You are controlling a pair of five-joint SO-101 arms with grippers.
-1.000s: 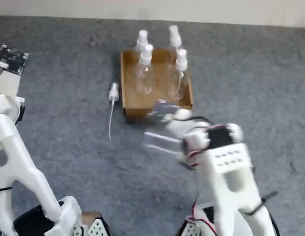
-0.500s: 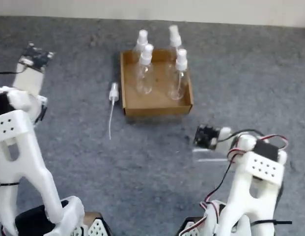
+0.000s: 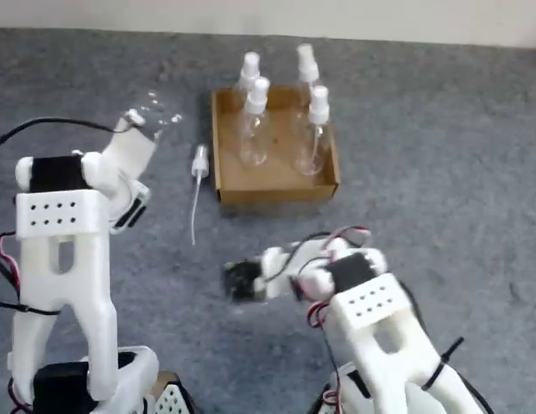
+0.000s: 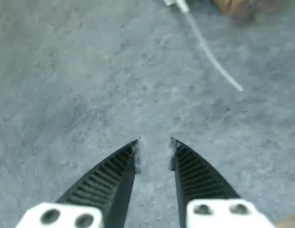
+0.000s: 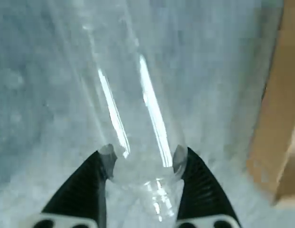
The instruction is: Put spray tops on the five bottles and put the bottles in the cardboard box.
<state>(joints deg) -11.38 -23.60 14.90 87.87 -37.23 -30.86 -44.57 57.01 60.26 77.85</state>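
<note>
Bottles with white spray tops, four in all, stand at the cardboard box (image 3: 276, 185) on the far side of the grey counter (image 3: 440, 172). The near pair (image 3: 255, 129) is plainly inside it. The far pair (image 3: 249, 71) rises at the box's far wall, and whether they are inside or just behind it is hard to tell.

A loose spray top (image 3: 199, 164) lies on the counter just left of the box, its thin tube pointing toward the near side. In the left wrist view its head is cut off at the frame edge, leaving mostly the tube (image 4: 209, 52) and a corner of the box (image 4: 230, 4).

The left gripper (image 4: 153, 147) hangs over bare counter left of the spray top, jaws slightly spread with nothing between them.

The right gripper (image 5: 143, 154) has its jaws pinching a clear uncapped bottle (image 5: 137, 95), with the box wall (image 5: 275, 118) close beside it. In the high view the right arm (image 3: 362, 302) sits near of the box, and the held bottle is too blurred to make out there.
</note>
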